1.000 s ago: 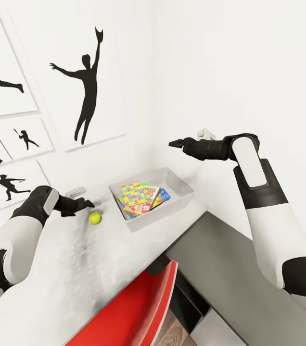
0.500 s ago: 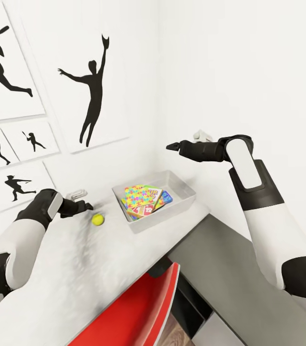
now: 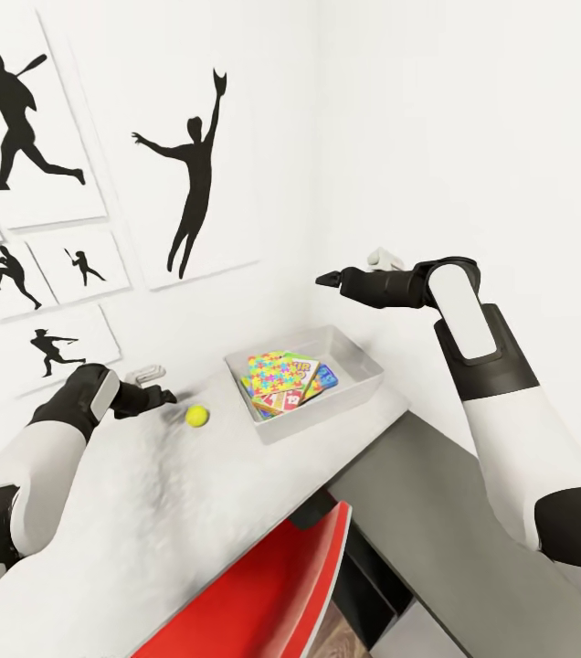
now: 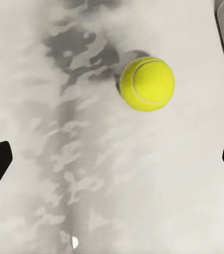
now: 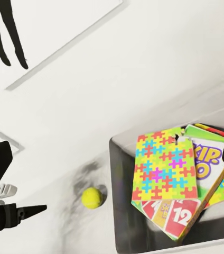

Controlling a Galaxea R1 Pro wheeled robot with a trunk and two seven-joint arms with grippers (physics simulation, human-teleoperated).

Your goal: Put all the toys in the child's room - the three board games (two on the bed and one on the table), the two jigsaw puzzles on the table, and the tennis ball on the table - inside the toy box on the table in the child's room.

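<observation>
The yellow-green tennis ball [image 3: 197, 416] [image 4: 147, 84] [image 5: 92, 198] lies on the light grey table [image 3: 144, 512], just left of the toy box [image 3: 327, 413] [image 5: 121, 222]. Inside the box a jigsaw puzzle [image 3: 272, 373] [image 5: 165, 169] lies on top of board games, among them the SKIP-BO one [image 5: 208, 163] and a blue one [image 3: 327, 375]. My left gripper [image 3: 167, 397] [image 4: 112, 161] is open, low over the table a short way from the ball. My right gripper [image 3: 322, 279] [image 5: 112, 159] is open and empty, high above the box.
A red chair [image 3: 263, 594] is tucked under the table's front edge. A lower dark grey cabinet top [image 3: 473, 548] adjoins the table on the right. White walls with black sports silhouettes [image 3: 195, 183] close the corner behind the box.
The whole picture has shifted right, so the camera has turned. The ball now sits slightly farther from my left gripper. The right arm has kept its pose.
</observation>
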